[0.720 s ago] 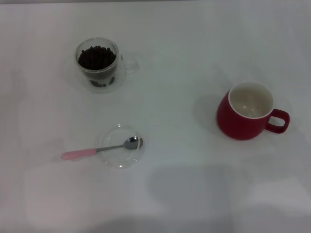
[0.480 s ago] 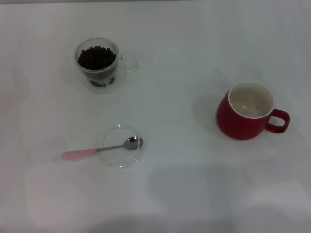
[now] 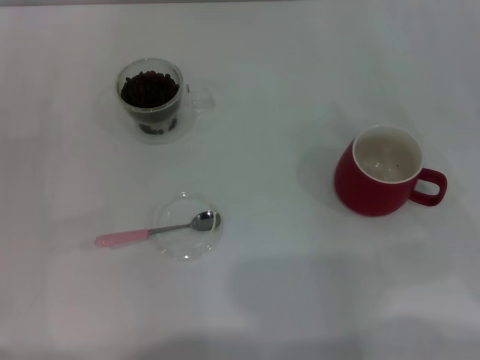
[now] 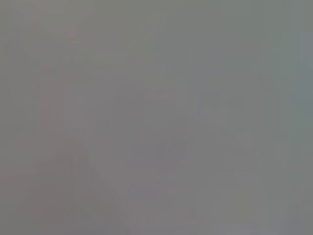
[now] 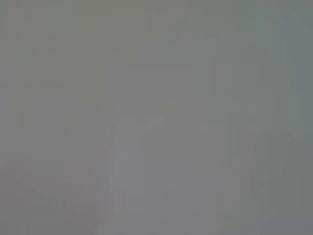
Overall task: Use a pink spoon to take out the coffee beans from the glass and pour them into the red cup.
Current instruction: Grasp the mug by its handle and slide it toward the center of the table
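Pink spoon (image 3: 154,231) rests across the dish (image 3: 187,226); grasp its handle level (neither gripper visible, so finger state unknown).

Head view: bright, even, soft overhead light on the white tabletop (image 3: 270,67). Red cup (image 3: 381,172) cast a faint shadow toward the tabletop's left edge. Broad dim shadow lay along the near edge. Slight softness overall. Both wrist views: uniform grey blur, nothing resolved.
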